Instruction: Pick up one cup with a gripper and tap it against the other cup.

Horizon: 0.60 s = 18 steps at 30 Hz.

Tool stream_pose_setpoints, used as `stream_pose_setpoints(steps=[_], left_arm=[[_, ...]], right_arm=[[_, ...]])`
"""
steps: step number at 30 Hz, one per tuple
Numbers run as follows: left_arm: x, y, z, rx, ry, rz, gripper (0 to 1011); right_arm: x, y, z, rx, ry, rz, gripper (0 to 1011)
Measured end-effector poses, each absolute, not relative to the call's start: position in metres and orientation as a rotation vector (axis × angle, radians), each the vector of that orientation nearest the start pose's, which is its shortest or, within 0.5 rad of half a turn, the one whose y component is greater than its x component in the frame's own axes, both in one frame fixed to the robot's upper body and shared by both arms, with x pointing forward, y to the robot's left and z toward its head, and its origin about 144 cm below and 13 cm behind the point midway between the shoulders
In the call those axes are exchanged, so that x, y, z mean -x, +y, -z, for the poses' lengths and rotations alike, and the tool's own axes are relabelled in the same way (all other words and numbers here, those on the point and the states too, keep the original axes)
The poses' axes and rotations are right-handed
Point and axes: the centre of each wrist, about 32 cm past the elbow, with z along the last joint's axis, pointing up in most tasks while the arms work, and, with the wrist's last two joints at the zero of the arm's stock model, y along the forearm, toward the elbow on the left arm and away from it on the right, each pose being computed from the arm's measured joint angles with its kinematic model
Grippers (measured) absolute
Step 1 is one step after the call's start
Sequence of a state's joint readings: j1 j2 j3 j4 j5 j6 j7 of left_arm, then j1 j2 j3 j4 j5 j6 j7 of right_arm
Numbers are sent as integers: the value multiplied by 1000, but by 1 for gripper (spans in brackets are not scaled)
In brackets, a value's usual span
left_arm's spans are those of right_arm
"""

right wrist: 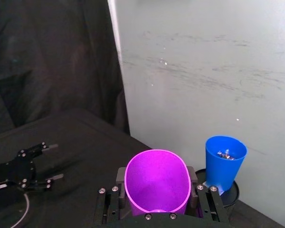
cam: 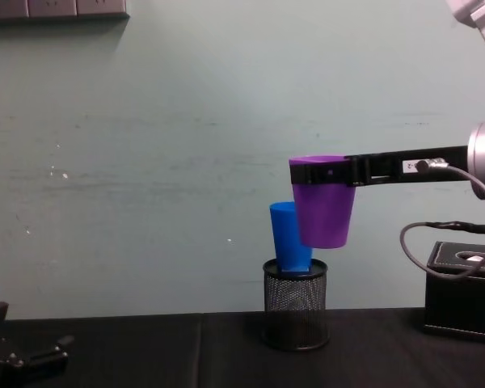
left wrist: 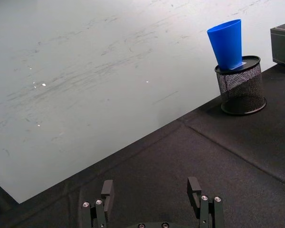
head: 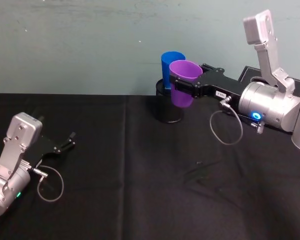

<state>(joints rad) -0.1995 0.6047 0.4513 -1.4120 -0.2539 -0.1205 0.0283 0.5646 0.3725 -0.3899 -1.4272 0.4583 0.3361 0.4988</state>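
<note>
The purple cup (head: 183,85) hangs upright in the air, and my right gripper (head: 176,86) is shut on it just under the rim. In the right wrist view its fingers (right wrist: 120,176) clamp both sides of the purple cup (right wrist: 156,183). The blue cup (head: 169,63) stands on an upturned black mesh pen pot (head: 169,114) at the back of the table. From the chest, the purple cup (cam: 323,212) is slightly higher than the blue cup (cam: 288,239) and close beside it. The right wrist view shows a small gap between them. My left gripper (head: 70,140) rests open at the left.
A black cloth covers the table (head: 140,190). A black box (cam: 465,299) stands at the back right, behind my right arm. A pale wall (head: 90,45) rises directly behind the pen pot. Cables loop from both wrists.
</note>
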Motion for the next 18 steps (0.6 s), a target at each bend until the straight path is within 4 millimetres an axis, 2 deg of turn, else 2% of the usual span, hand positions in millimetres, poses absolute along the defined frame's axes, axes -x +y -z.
stream_pose_setpoints(steps=[18], left_arm=[[-489,310,-1140,-304,-285,-1248,1011]], right_arm=[[-559,-250,-1290,124,30,725,726]])
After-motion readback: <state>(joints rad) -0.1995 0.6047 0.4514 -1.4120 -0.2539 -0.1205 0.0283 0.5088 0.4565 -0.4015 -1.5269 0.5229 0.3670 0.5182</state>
